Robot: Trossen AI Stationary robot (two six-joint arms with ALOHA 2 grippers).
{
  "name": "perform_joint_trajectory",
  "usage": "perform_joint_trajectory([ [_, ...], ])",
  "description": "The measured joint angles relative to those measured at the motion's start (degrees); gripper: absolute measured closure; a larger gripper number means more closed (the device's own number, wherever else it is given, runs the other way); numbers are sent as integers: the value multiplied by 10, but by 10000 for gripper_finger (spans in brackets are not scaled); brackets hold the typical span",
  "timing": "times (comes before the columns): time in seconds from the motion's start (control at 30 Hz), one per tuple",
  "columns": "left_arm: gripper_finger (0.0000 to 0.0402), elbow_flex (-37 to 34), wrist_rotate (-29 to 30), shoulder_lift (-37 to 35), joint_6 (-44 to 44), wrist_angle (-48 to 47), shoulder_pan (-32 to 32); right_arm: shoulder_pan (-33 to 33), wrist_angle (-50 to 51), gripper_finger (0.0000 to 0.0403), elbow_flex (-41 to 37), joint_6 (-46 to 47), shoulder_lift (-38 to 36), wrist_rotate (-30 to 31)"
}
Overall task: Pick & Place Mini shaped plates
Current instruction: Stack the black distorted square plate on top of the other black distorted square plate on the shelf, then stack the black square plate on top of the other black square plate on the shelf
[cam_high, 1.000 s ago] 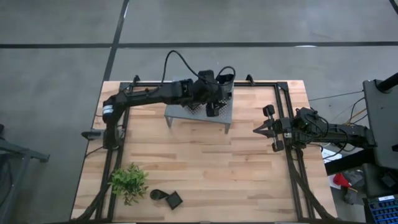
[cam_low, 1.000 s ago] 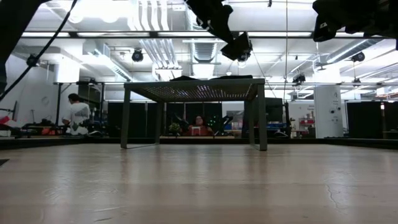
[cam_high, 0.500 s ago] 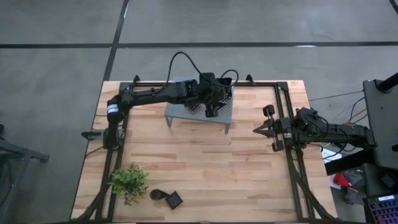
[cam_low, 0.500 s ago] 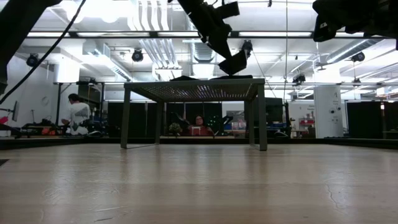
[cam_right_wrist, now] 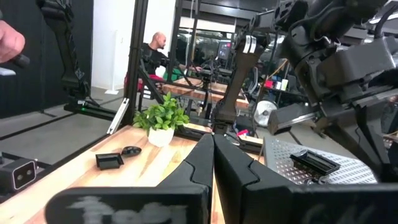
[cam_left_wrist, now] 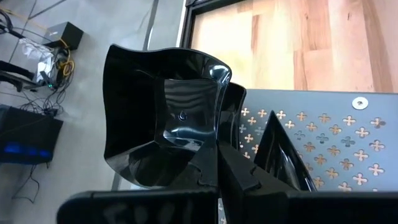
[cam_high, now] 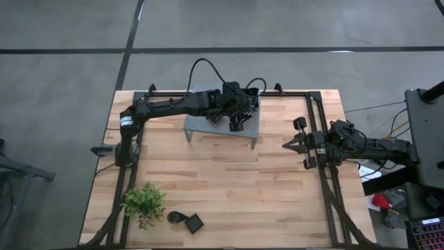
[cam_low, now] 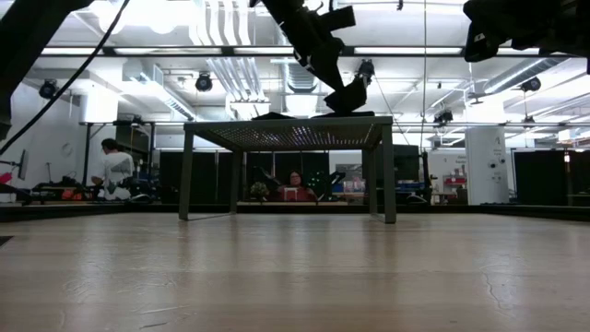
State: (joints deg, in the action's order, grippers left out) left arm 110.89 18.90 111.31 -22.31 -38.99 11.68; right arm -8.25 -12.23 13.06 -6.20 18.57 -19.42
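While the left claw (cam_high: 236, 123) stands clamped on a square plate (cam_left_wrist: 168, 118) over the rack (cam_high: 250, 128) at the counter's (cam_high: 229, 187) 12 o'clock, other plates (cam_high: 186, 221) lie at 7, seemingly two. At 3 o'clock the right claw (cam_high: 286, 145) waits, closed and empty.

no readable text, labels or signs

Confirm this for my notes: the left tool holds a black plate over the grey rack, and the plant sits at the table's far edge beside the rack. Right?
Not quite. The left tool does hold a black plate over the rack, but the plant sits at the table's near edge, well away from the rack, beside two small plates. The high view shows this.
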Motion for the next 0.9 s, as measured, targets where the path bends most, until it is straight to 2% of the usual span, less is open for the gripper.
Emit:
perform_joint_trajectory([
  [0.4, 398, -14, 6, 1, 1, 18, 0, 0, 0, 394, 0, 0, 0, 0],
  [0.6, 349, -14, 7, 1, 8, 15, 4, 0, 0, 394, 0, 0, 0, 0],
  [0.73, 312, -14, 34, 1, 23, 15, 3, 0, 0, 394, 0, -3, 0, 0],
  [0.9, 287, -14, 45, -6, 28, 23, -2, 0, 0, 394, 0, -2, 0, 0],
])
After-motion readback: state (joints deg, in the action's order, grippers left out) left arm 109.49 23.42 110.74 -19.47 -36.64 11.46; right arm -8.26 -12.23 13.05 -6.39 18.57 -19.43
